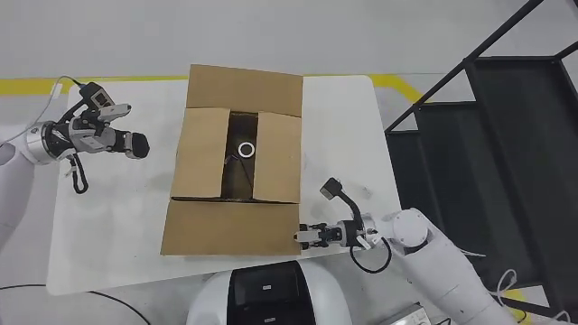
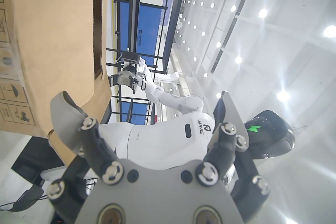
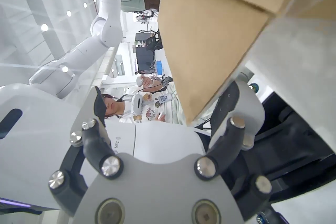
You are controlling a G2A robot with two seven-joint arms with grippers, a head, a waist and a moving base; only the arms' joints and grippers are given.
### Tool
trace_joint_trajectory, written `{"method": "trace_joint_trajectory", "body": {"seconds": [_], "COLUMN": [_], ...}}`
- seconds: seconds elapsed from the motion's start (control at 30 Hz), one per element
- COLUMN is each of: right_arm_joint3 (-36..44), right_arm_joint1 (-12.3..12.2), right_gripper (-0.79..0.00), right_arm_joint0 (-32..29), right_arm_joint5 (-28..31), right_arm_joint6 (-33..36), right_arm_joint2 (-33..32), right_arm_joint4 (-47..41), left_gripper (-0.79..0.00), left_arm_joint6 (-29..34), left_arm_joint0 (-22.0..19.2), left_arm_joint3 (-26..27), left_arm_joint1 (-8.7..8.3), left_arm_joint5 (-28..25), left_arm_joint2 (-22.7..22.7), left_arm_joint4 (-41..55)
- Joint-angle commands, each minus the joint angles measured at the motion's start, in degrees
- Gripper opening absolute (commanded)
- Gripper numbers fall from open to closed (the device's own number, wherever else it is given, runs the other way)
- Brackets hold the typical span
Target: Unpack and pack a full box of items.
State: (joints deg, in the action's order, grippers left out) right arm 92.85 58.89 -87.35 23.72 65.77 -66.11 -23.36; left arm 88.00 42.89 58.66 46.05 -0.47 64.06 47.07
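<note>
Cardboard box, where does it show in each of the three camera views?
Top view: cardboard box, centre of picture, flaps open.
Left wrist view: its printed side wall beside the left fingers.
Right wrist view: its flap corner between the right fingers.
Shared landmark: right fingers at that near flap corner.

White table (image 1: 117, 226), black steps (image 1: 488, 144)

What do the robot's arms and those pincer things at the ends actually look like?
The left arm and right arm are smooth, rounded white shells, with black cables looping near the wrists. The left gripper and right gripper each have a grey plate with silver screws, black linkages, and two pale grey fingers lined with black pads.
</note>
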Motion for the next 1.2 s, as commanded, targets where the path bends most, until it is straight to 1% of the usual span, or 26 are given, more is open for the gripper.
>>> {"method": "trace_joint_trajectory", "body": {"seconds": [0.0,0.07,0.2,0.3,0.4,0.5,0.67,0.73,0.8,0.87,1.03,1.1,1.17], "right_arm_joint3": [0.7,1.2,2.2,1.6,0.9,-1.3,-6.7,-5.4,-5.3,-7.4,-9.8,-10.8,-10.3], "right_arm_joint1": [0.0,-0.1,0.2,0.5,1.0,1.6,2.9,3.1,2.8,2.3,1.6,1.1,0.8], "right_gripper": [0.0,0.0,0.0,0.0,0.0,0.0,0.0,0.0,0.0,0.0,0.0,0.0,0.0], "right_arm_joint0": [-0.3,-0.3,0.5,2.3,4.6,7.4,12.5,14.3,14.9,14.6,11.8,10.5,8.8], "right_arm_joint5": [0.0,-0.2,-0.2,0.4,2.0,4.7,8.3,5.9,3.9,5.1,7.7,7.9,7.5], "right_arm_joint6": [2.3,4.7,10.4,12.7,12.8,10.1,6.3,8.9,10.9,9.7,6.4,3.8,2.3], "right_arm_joint2": [0.0,-0.3,0.0,0.1,0.1,-0.1,2.0,3.5,3.4,2.1,-0.6,-2.4,-3.2], "right_arm_joint4": [-5.1,-9.5,-21.3,-25.8,-30.0,-31.0,-30.1,-27.4,-23.0,-16.3,-11.7,-6.6,-4.1], "left_gripper": [0.0,0.0,0.0,0.0,0.0,0.0,0.0,0.0,0.0,0.0,0.0,0.0,0.0], "left_arm_joint6": [0.0,0.0,0.0,0.0,0.0,0.0,0.0,0.0,0.0,0.0,0.0,0.0,0.0], "left_arm_joint0": [0.2,0.4,0.5,0.5,0.5,0.6,1.0,1.2,1.5,1.7,2.1,2.2,2.3], "left_arm_joint3": [0.0,0.1,0.1,0.3,1.0,2.3,5.2,6.1,6.6,6.9,6.8,6.9,6.9], "left_arm_joint1": [-0.07,-0.12,-0.19,-0.22,-0.25,-0.32,-0.58,-0.78,-0.99,-1.18,-1.37,-1.36,-1.37], "left_arm_joint5": [-0.1,0.0,0.1,0.3,0.4,0.2,-0.3,-0.7,-0.8,-0.8,-0.7,-0.7,-0.8], "left_arm_joint2": [0.3,0.6,1.0,1.3,1.5,1.5,1.1,1.2,1.4,1.6,1.7,1.6,1.6], "left_arm_joint4": [-0.1,-0.1,-0.5,-1.0,-1.5,-2.2,-3.2,-3.7,-3.8,-3.9,-4.4,-4.4,-4.5]}}
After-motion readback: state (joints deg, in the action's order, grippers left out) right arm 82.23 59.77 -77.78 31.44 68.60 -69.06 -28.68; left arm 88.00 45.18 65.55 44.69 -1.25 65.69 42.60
